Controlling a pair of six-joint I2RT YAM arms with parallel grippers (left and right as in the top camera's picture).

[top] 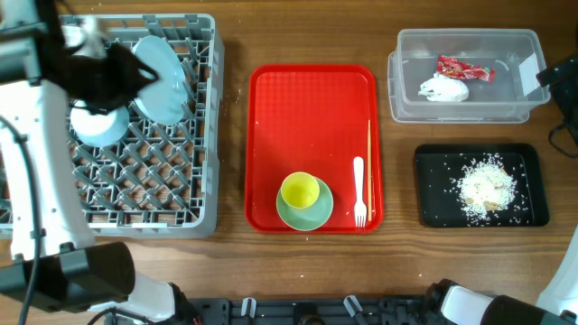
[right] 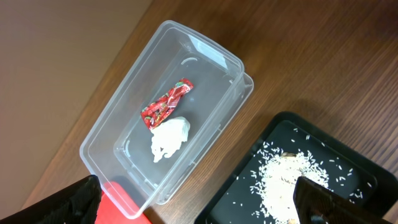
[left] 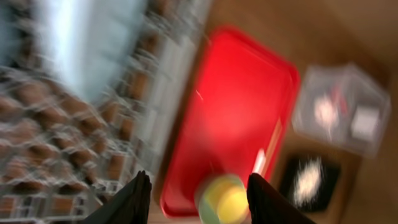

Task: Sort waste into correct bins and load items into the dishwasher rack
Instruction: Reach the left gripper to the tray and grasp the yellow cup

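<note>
Your left gripper (left: 199, 186) is spread and empty, as is the right gripper (right: 196, 185). The cup (top: 300, 190) sits in the saucer (top: 307, 219), lower centre of the overhead frame: probably light, rigid, slick. Pinch one wall at the rim, lifting straight up.

Probably a lab: robot arm (top: 27, 199) over wooden table (top: 406, 262).

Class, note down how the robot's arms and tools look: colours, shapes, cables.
The left arm has smooth white casing with black joints, and a thin black cable runs along it. Only a black end section and some white casing of the right arm show clearly. The left tool and right tool each have two matte black, tapered fingers. No markings are visible.
</note>
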